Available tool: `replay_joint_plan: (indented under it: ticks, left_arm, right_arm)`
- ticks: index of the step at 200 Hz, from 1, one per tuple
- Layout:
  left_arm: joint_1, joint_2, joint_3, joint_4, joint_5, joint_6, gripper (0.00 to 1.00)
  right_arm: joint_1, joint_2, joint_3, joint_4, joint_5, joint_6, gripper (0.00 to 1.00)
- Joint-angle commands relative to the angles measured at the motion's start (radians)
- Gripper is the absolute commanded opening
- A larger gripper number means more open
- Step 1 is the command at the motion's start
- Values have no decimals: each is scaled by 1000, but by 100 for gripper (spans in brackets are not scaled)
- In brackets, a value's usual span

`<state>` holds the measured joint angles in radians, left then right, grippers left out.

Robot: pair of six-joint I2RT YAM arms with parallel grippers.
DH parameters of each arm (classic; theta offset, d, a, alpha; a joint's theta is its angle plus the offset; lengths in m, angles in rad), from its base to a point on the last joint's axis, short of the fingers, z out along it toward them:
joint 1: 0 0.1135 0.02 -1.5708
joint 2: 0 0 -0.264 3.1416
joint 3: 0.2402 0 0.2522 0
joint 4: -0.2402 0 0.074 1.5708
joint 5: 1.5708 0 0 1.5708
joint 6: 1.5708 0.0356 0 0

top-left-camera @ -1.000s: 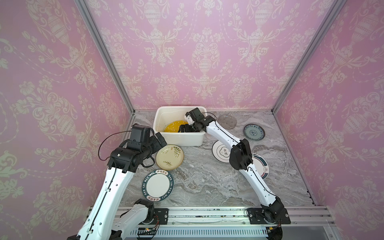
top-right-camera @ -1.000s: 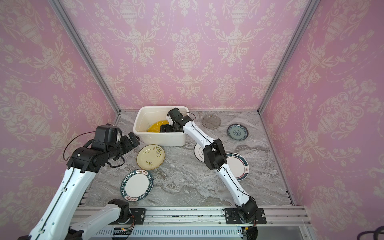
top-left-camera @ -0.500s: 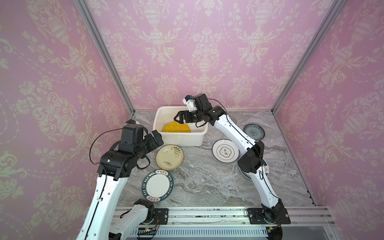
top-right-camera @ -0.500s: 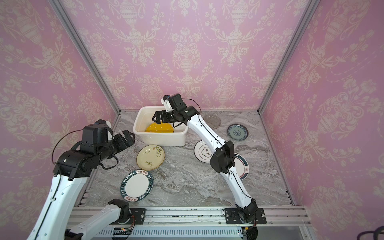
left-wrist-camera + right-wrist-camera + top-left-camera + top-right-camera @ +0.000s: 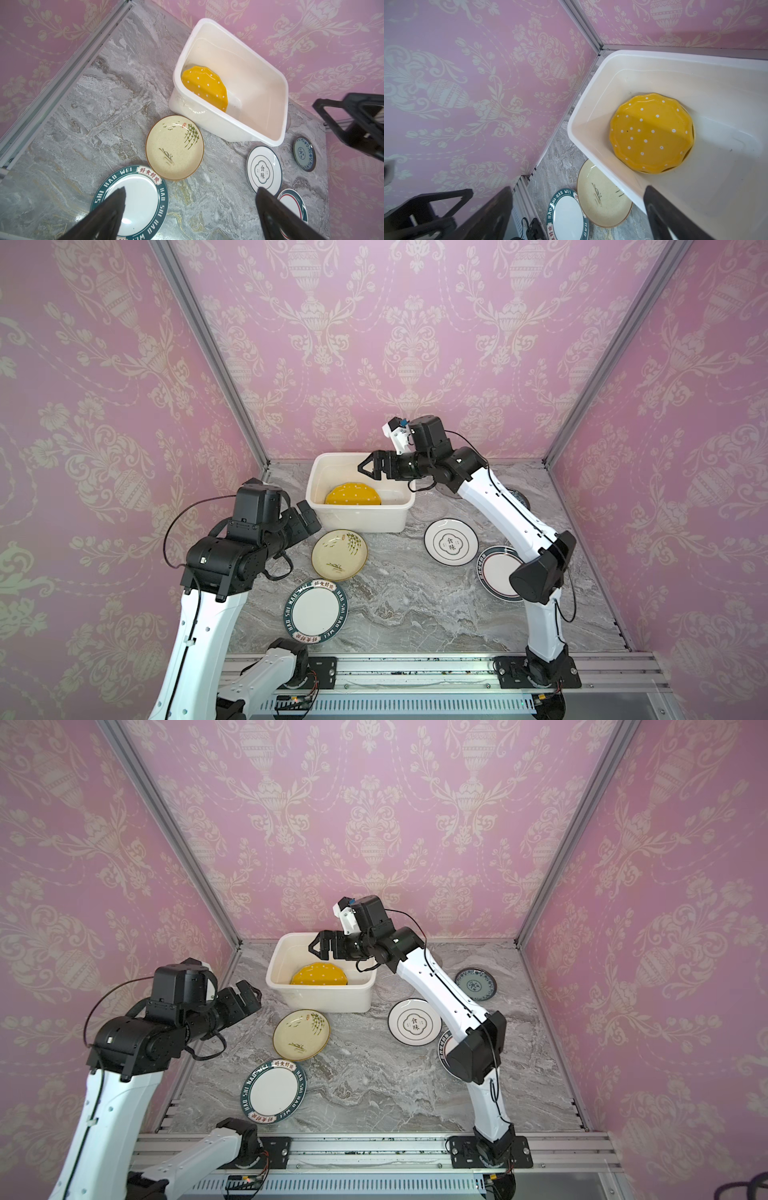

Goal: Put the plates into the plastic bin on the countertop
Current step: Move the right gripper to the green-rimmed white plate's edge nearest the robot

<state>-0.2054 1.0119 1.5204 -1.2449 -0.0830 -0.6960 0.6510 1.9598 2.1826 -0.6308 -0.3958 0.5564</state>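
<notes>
The plastic bin (image 5: 359, 515) (image 5: 320, 997) stands at the back of the countertop (image 5: 415, 605). A yellow dotted plate (image 5: 352, 495) (image 5: 650, 133) (image 5: 204, 88) lies inside it on a paler plate's rim (image 5: 691, 133). My right gripper (image 5: 365, 467) (image 5: 316, 946) (image 5: 578, 187) hovers open and empty above the bin. My left gripper (image 5: 309, 516) (image 5: 248, 997) (image 5: 190, 188) hangs open and empty left of the bin. On the countertop lie a cream sprig plate (image 5: 339, 555) (image 5: 174, 147), a lettered-rim plate (image 5: 316, 611) (image 5: 135, 199), an emblem plate (image 5: 451, 546) and a blue-patterned plate (image 5: 475, 984).
Another rimmed plate (image 5: 496, 570) lies partly under the right arm's elbow. A faint clear glass plate (image 5: 390, 986) sits right of the bin. Pink papered walls with aluminium posts close in three sides, and a rail (image 5: 415, 668) runs along the front.
The right gripper has risen out of the bin, empty, leaving the yellow plate inside. The left arm has drawn back a little to the left.
</notes>
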Motion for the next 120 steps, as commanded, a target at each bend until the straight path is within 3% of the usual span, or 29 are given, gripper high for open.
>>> replay_joint_plan:
  ticks: [1, 45, 70, 97, 120]
  left_arm:
    - [9, 30, 6, -123, 65, -43, 99]
    - [9, 48, -111, -144, 285, -76, 99]
    - [9, 11, -162, -137, 348, -91, 99]
    - [9, -20, -172, -177, 339, -73, 99]
    - [9, -47, -174, -256, 206, -62, 99]
  right_arm:
    - [12, -142, -154, 81, 2, 104, 97]
    - [14, -379, -498, 92, 47, 126, 95]
    - [13, -471, -645, 69, 44, 129, 95]
    - [11, -531, -762, 59, -14, 139, 95]
    - [23, -567, -870, 116, -48, 196, 93]
